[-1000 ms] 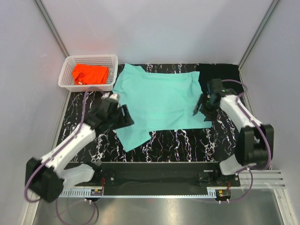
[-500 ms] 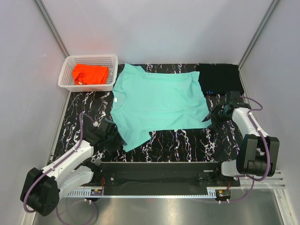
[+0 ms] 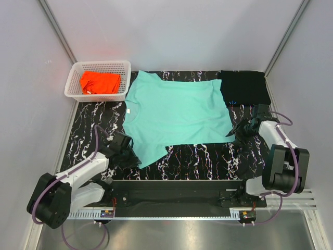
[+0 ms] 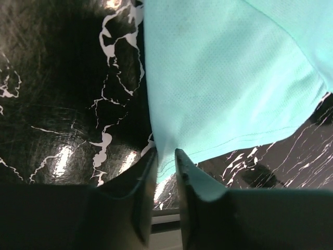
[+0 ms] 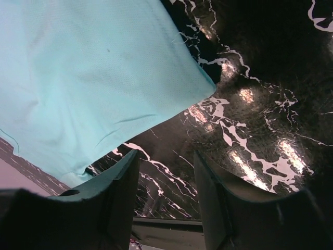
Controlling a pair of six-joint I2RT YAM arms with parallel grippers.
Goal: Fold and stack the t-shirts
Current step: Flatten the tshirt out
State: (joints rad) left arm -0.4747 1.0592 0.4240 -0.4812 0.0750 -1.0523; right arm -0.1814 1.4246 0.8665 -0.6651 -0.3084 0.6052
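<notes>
The mint-teal t-shirt (image 3: pixel 174 112) lies spread flat on the black white-veined tabletop. My left gripper (image 3: pixel 132 158) sits at its near left sleeve; in the left wrist view my left gripper (image 4: pixel 165 169) is closing on the hem of that sleeve (image 4: pixel 223 88). My right gripper (image 3: pixel 238 131) is open and empty at the shirt's near right corner (image 5: pixel 93 83), just off the cloth (image 5: pixel 165 172). The orange t-shirt (image 3: pixel 100 82) lies bunched in the white basket. The black t-shirt (image 3: pixel 243 87) lies folded at the back right.
The white lattice basket (image 3: pixel 99 65) stands at the back left corner. Grey walls close in the table on three sides. The metal rail with the arm bases (image 3: pixel 177 197) runs along the near edge.
My left gripper moved down off the shirt's left edge to its near left sleeve and is closing on the hem. My right gripper moved right and nearer, off the shirt's right edge.
</notes>
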